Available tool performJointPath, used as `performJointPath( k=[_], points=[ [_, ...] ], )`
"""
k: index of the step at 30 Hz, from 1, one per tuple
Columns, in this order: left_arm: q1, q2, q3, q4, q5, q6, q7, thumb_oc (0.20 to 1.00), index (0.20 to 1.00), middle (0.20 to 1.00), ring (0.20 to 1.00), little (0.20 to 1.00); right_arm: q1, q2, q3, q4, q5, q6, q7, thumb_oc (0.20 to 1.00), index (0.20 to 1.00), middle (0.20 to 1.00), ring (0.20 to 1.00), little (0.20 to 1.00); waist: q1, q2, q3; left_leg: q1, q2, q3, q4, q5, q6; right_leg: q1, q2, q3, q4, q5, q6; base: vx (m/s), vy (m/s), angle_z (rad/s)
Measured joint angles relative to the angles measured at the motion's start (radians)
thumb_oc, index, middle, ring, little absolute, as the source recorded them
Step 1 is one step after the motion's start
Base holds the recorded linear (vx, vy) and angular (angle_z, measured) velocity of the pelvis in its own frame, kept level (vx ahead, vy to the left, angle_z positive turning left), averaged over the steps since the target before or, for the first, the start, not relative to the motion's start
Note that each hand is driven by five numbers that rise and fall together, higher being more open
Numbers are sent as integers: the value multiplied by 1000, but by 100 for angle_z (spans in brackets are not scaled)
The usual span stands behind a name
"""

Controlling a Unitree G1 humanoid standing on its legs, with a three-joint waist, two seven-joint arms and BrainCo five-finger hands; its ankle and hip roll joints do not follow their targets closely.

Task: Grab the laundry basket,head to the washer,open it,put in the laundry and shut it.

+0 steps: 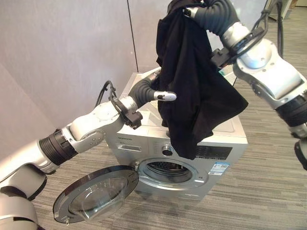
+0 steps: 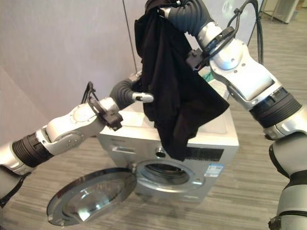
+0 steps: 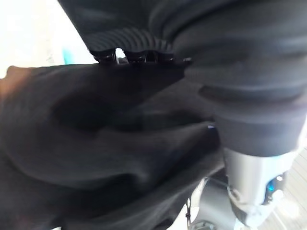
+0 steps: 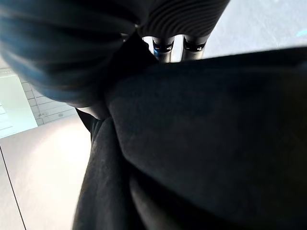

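The right hand (image 1: 192, 10) grips the black cloth (image 1: 192, 81) up high so it hangs over the washer (image 1: 192, 158) with its open door (image 1: 93, 194), while the left hand (image 1: 160, 96) reaches into the folds, its thumb in view.

Right hand (image 2: 169, 10) raised high; left hand (image 2: 139, 97) lower, thumb out.

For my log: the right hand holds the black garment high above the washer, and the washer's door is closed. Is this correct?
Not quite: the washer's door is swung open, as the left eye view shows. The right hand does hold the black garment high above the washer.
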Motion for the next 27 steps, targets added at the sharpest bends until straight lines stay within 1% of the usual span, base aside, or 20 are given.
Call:
performJointPath(
  k=[2, 6, 10, 11, 16, 19, 20, 22, 27],
  points=[
    [7, -33, -6, 12, 0, 1, 2, 1000, 1000, 1000, 1000, 1000, 0, 21, 2, 13, 0, 0, 0, 200, 200, 200, 200, 200, 4, -2, -2, 0, 1, 0, 0, 1, -1, 1, 2, -1, 0, -1, 0, 1, 3, 4],
    [3, -190, -5, 142, 27, 4, 27, 1000, 1000, 1000, 1000, 1000, 0, 98, 8, 41, 2, 3, -1, 200, 200, 200, 200, 200, -4, -11, -9, 0, 1, -1, 0, 1, -1, 0, 2, -1, 0, -1, 0, 0, 0, 0],
    [-1, -261, 1, 189, 83, 8, 39, 1000, 1000, 1000, 1000, 1000, 0, 124, 17, 54, 3, 5, -1, 200, 200, 200, 200, 200, -5, -14, -11, 0, 2, -1, 0, 1, -1, 0, 3, 0, 0, -1, 0, 0, 0, 0],
    [-9, -289, 4, 214, 94, 10, 44, 1000, 1000, 1000, 1000, 1000, -1, 138, 17, 73, 4, 6, -1, 200, 200, 200, 200, 200, -2, -15, -12, 0, 2, -1, 0, 1, -1, 0, 3, 0, 0, -1, 0, 0, 0, 0],
    [-17, -346, 25, 282, 131, 11, 46, 1000, 1000, 1000, 1000, 1000, -1, 188, 21, 88, 22, 15, -1, 200, 200, 200, 200, 200, -3, -16, -12, 0, 3, -1, 0, 1, -1, 0, 4, 0, 0, -1, -1, 0, 0, 0],
    [-23, -350, 39, 289, 131, 11, 52, 1000, 1000, 1000, 1000, 1000, -1, 199, 22, 81, 39, 27, -1, 200, 200, 200, 200, 200, -1, -16, -12, 0, 3, -1, 0, 1, -1, 0, 4, 0, 0, -1, -1, 0, 0, 0],
    [-25, -350, 39, 289, 131, 11, 59, 746, 746, 746, 746, 746, -1, 200, 22, 81, 39, 27, -1, 200, 200, 200, 200, 200, 0, -17, -13, -1, 3, -1, -1, 1, -1, 0, 4, -1, 0, -2, 0, 0, 0, 0],
    [-25, -355, 42, 292, 131, 10, 66, 200, 200, 200, 200, 200, -1, 199, 21, 79, 40, 27, -1, 200, 200, 200, 200, 200, 1, -17, -13, -1, 3, -2, -1, 1, -1, 0, 4, -1, 0, -2, 0, 0, 0, 0],
    [-23, -397, 87, 330, 131, 9, 87, 200, 200, 200, 200, 200, -1, 197, 20, 64, 40, 27, -1, 200, 200, 200, 200, 200, 0, -17, -13, -1, 3, -4, -1, 1, -1, 0, 4, -2, 0, -2, 0, 0, 0, 0]
  ],
)
